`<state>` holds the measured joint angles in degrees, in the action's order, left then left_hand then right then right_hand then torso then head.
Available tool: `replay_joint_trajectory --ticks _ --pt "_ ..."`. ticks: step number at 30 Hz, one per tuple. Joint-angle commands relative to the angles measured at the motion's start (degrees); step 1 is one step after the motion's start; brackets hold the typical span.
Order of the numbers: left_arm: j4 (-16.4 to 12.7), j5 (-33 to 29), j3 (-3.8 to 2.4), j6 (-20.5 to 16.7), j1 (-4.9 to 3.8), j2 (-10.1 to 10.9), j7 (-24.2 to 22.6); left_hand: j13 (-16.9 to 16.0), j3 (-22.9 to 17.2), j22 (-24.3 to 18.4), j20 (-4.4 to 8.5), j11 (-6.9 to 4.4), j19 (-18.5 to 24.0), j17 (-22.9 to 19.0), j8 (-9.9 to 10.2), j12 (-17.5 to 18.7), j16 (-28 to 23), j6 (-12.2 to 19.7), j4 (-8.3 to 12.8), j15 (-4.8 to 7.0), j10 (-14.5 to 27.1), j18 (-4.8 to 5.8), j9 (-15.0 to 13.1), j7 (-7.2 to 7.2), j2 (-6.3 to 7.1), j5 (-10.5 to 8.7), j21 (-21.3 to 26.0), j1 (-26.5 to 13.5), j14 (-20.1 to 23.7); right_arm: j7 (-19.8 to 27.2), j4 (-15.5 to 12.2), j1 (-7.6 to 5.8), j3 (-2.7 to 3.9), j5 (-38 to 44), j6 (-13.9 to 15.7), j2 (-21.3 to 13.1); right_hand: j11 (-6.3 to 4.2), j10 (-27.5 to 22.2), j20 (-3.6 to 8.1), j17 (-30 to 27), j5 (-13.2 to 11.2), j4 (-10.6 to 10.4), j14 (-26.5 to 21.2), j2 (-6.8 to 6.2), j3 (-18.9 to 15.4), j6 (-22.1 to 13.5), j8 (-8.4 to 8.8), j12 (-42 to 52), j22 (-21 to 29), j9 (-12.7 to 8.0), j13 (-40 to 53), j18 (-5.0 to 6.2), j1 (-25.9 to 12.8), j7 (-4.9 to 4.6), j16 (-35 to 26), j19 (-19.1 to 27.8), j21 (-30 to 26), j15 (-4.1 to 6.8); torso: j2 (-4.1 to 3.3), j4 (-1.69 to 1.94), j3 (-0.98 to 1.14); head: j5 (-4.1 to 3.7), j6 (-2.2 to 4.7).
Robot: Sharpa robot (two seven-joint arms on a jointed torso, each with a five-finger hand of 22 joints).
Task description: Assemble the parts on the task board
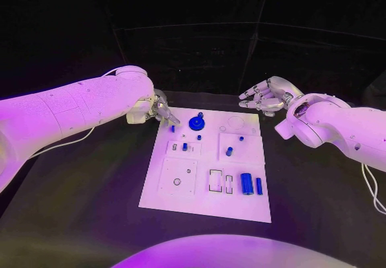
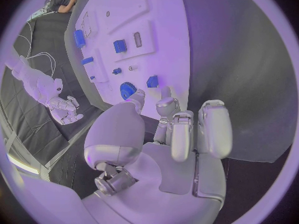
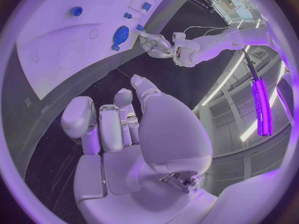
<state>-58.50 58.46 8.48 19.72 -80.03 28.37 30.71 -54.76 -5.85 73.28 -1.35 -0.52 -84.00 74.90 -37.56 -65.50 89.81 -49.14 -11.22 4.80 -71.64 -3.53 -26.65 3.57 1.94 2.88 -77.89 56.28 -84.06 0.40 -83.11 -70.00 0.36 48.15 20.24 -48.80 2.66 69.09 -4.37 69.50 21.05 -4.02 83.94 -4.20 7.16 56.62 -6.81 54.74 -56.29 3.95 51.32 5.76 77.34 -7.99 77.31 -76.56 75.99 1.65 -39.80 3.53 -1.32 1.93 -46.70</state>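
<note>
The left hand [image 1: 158, 111] sits at the far left corner of the task board [image 1: 161, 192]; its fingers [image 2: 167, 106] are loosely apart with nothing clearly between them, the tips touching or just above the white plate beside a small blue peg [image 1: 172, 128] and near the round blue knob [image 1: 196, 123]. Whether a fingertip actually touches the peg I cannot tell. The right hand [image 1: 265, 95] hovers off the board beyond its far right corner, fingers curled partway in and holding nothing. As I judge it, the main risk is on the left: the fingers are crowded between peg and knob, so a closing pinch could tip the peg over or knock it off the edge onto the black counter [image 1: 80, 190], or nudge the knob out of its seat. A fingertip pressing down at that corner could also slide the whole board and throw off the aim at every slot. The right hand is well apart from the parts, so it threatens little where it is. Counted in the head view: one board, one round knob, one large blue cylinder [image 1: 247, 183] lying near the front with one slimmer blue bar [image 1: 259, 186] just beside it, and about five small blue pieces between them and the knob, some too small to tell apart
</note>
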Motion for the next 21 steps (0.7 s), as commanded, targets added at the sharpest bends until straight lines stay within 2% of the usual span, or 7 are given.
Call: replay_joint_trajectory --ticks 1,21 --pt "-0.30 0.41 -0.01 -0.16 -0.02 -0.11 -0.22 -0.18 0.38 0.15 -0.42 -0.10 -0.24 15.10 0.24 -0.32 0.19 -0.49 -0.08 -0.46 -0.04 -0.09 0.08 0.01 -0.04 -0.13 -0.20 0.50 -5.94 0.46 -0.05 -0.10 0.04 -0.15 -0.35 0.05 -0.01 -0.30 0.09 -0.03 0.35 -0.05 1.93 0.07 0.40 -0.52 -0.23 -0.23 0.08 -0.09 0.00 0.38 -0.58 0.07 -0.30 0.37 -0.33 0.13 -0.02 0.01 0.01 0.00 0.01" --pt "-0.03 0.41 0.03 1.15 0.19 -0.75 -0.12 -0.34 0.81 0.55 -0.30 -0.28 -0.37 15.10 0.17 -0.60 0.19 -1.14 1.12 -0.31 -0.32 -0.03 0.46 -0.17 -1.30 -0.13 -0.40 3.39 -5.94 0.44 0.02 -0.10 0.04 -0.15 -0.47 0.24 -0.02 -0.27 0.10 0.03 0.43 0.00 1.94 0.10 0.59 -0.56 -0.23 -0.15 0.06 -0.09 0.06 0.38 -0.55 0.07 -0.29 0.36 -0.35 0.14 -0.01 -0.03 0.01 0.09 -0.11"
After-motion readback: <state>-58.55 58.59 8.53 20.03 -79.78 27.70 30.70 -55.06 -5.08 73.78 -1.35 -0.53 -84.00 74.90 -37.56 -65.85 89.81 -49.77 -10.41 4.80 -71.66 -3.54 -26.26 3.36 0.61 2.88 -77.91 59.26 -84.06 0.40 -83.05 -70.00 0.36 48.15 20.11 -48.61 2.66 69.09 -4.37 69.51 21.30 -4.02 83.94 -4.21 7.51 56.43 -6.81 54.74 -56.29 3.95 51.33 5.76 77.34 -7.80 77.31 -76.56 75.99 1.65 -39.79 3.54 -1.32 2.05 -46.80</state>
